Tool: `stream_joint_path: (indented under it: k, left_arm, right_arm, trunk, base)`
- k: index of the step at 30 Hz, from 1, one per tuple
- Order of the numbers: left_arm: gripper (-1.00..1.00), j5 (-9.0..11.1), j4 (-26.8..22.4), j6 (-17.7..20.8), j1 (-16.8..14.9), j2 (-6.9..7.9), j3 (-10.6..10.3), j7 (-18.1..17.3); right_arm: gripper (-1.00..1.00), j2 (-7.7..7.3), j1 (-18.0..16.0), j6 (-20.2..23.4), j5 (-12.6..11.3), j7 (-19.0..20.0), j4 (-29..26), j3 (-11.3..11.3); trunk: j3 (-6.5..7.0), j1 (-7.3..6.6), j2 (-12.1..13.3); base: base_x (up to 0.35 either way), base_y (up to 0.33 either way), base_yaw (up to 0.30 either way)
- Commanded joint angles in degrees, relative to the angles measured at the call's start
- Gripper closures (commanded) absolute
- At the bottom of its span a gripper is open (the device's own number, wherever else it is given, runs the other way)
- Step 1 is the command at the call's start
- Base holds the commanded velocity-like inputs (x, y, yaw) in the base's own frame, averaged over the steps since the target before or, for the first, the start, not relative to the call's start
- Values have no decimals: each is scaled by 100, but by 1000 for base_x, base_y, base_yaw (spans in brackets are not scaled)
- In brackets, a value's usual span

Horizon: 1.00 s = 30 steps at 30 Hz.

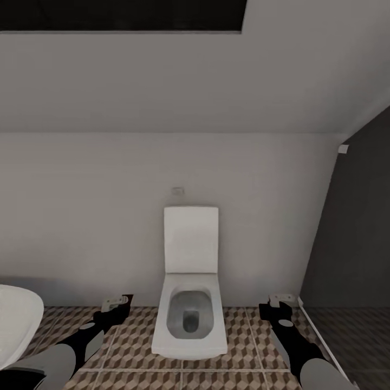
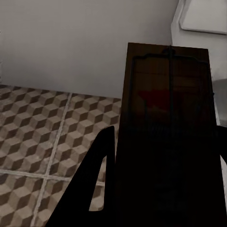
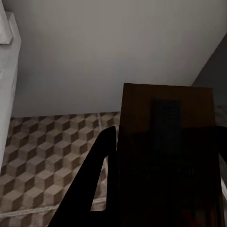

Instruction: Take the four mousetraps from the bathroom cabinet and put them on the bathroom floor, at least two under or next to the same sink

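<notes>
Each gripper holds a mousetrap out over the cube-patterned bathroom floor (image 1: 132,338). My left gripper (image 1: 117,303) is shut on one mousetrap (image 1: 111,301), left of the toilet. In the left wrist view that mousetrap (image 2: 165,90) is a dark, shadowed board with a wire frame and a faint red spot, clamped between the fingers (image 2: 99,161). My right gripper (image 1: 281,301) is shut on a second mousetrap (image 1: 283,297), right of the toilet. The right wrist view shows that board (image 3: 165,137) held the same way. The cabinet is out of view and the sink is partly in view.
A white toilet (image 1: 189,319) with its lid up stands against the pale back wall, between my arms. A white rounded fixture edge (image 1: 16,325) shows at the lower left. A dark panel (image 1: 352,244) with a pale floor strip closes off the right side.
</notes>
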Motion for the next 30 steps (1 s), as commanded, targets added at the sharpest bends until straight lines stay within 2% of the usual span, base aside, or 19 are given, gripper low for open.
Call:
stream_joint_path:
  k: [1,8,17,20,23,25,30]
  left_arm:
    - [100,48,7,-21,-5,2,-48,-5]
    - [100,28,3,-31,-5,-10,-53,-13]
    - [100,-16,-52,-23,-5,-113,-75,-32]
    - [100,-42,-64,-1,-5,-128,-84,-39]
    - [100,-89,-54,13,-5,-141,-88,-42]
    - [100,-105,-43,17,-5,-143,-91,-43]
    - [100,-126,-11,22,-5,-152,-99,-44]
  right_arm:
    - [100,5,-5,-14,51,4,4,-35]
    - [100,0,-5,-14,51,-10,4,-22]
    - [100,35,-5,-33,37,-67,-32,-56]
    - [100,70,-5,-81,8,-316,-68,-108]
    - [100,99,-5,-191,4,-796,-21,-107]
    - [100,104,-5,-216,-1,-900,66,-98]
    - [100,87,-5,-282,10,-1023,763,-65]
  trunk:
    - [-6,0,-3]
    - [-6,0,-3]
    - [-6,0,-3]
    - [-6,0,-3]
    - [-6,0,-3]
    - [-6,0,-3]
    - [-6,0,-3]
  base:
    - [0,59,0]
    - [0,19,0]
    - [0,2,0]
    - [0,0,0]
    - [0,0,0]
    - [0,0,0]
    - [0,0,0]
